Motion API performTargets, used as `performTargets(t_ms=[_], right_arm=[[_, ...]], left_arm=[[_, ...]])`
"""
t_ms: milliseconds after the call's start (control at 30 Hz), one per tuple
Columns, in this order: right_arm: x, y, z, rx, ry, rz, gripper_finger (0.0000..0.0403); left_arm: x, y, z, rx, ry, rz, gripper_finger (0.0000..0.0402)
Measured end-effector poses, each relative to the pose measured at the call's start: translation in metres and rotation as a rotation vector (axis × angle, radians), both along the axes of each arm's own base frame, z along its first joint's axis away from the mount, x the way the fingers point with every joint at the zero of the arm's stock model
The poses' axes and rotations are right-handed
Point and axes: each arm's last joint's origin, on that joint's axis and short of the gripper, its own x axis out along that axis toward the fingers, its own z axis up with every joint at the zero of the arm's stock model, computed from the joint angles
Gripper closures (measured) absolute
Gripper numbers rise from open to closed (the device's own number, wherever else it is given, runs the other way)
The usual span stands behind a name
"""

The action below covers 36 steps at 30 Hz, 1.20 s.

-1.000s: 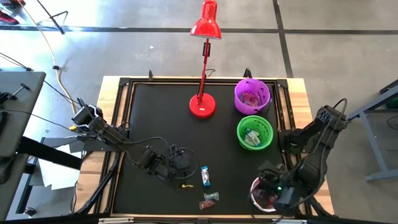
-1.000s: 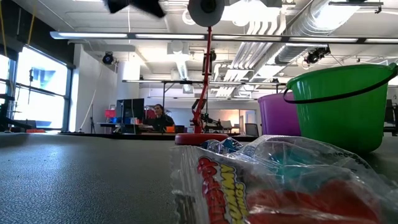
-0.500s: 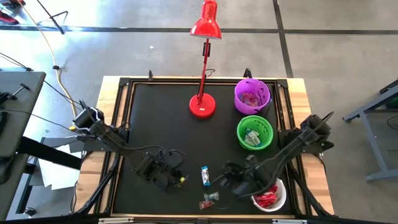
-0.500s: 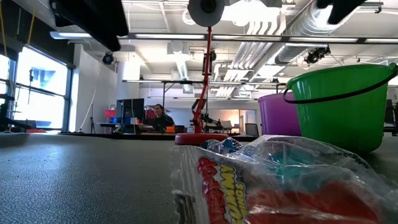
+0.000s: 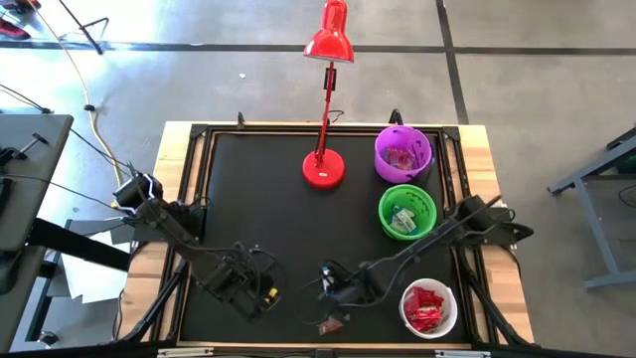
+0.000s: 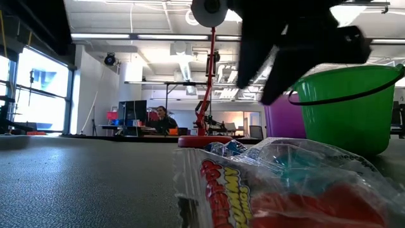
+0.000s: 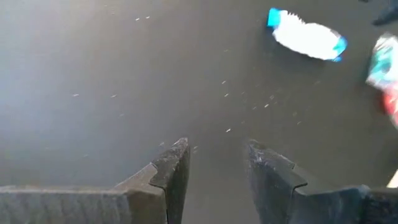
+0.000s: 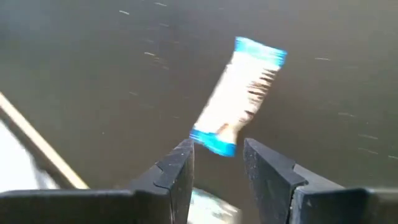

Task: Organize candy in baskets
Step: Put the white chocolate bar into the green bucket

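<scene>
Right tool [image 8: 216,163], fingers spread and empty, hangs over the blue-and-white candy [image 8: 239,92] lying on the desk [image 5: 258,199] near its front edge. The candy's long axis runs away from the fingertips. Left tool [image 7: 216,163], also spread, waits farther left.

Three round open-topped baskets along the table's right side: purple basket [image 5: 402,152] near the far right corner, holding reddish sweets; green basket [image 5: 407,212] just nearer, holding pale blue-and-white sweets; white basket [image 5: 429,308] at the near right corner, holding red sweets. Loose candy near the middle of the near edge: a blue-and-white wrapped sweet [image 8: 238,93] lying flat, ends blue, and a clear red-printed packet [image 6: 278,183] at the edge itself
</scene>
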Motion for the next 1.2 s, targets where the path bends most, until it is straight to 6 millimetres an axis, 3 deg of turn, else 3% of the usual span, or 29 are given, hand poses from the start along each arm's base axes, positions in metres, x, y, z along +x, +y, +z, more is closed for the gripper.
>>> performTargets(t_ms=[267,500,767,900,1067,1200], right_arm=[[0.019,-0.012,-0.021,0.059,0.023,-0.025,0.0269],[0.026,-0.007,-0.05,0.151,0.091,-0.011,0.0269],[0.034,-0.011,-0.051,0.158,0.032,-0.059,0.0274],[0.036,-0.015,-0.051,0.17,0.039,-0.085,0.0306],[0.037,-0.018,-0.052,0.189,0.053,-0.083,0.0385],[0.038,-0.019,-0.05,0.193,0.053,-0.087,0.0384]], left_arm=[[-0.022,-0.002,0.001,0.108,0.111,-0.056,0.0266],[-0.052,0.013,0.021,0.232,0.197,-0.052,0.0266],[-0.073,0.023,0.033,0.3,0.236,-0.066,0.0266],[-0.081,0.029,0.031,0.315,0.222,-0.058,0.0266],[-0.094,0.041,0.028,0.323,0.195,-0.023,0.0266],[-0.101,0.051,0.027,0.318,0.185,-0.005,0.0266]])
